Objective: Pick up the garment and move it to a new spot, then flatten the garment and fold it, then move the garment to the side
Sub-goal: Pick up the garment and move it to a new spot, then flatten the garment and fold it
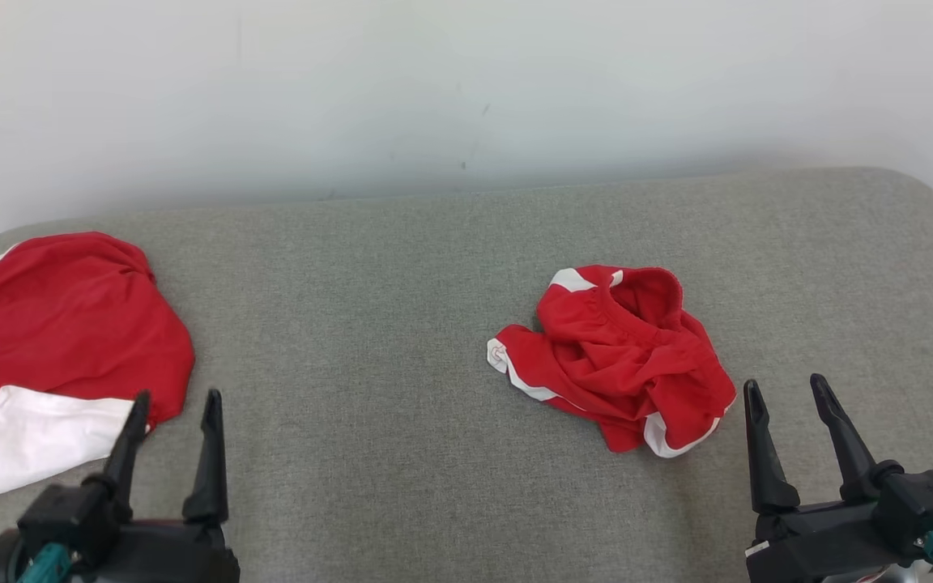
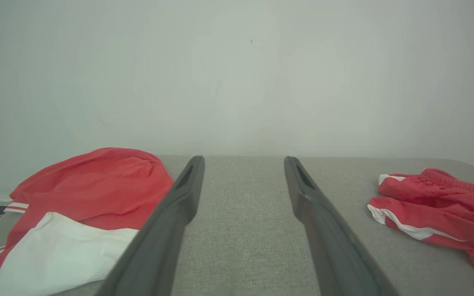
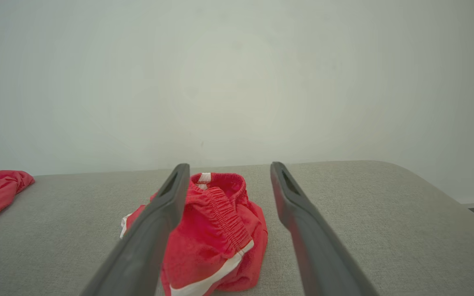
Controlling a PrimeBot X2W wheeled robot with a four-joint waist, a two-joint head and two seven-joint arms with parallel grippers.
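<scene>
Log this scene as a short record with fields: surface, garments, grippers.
surface: grey padded surface, pale wall behind
garment 1: crumpled red shorts, white trim, right of centre, not gripped
garment 2: red and white garment, at the far left
left gripper: open, empty, near garment 2
right gripper: open, empty, near the shorts, not touching them
</scene>
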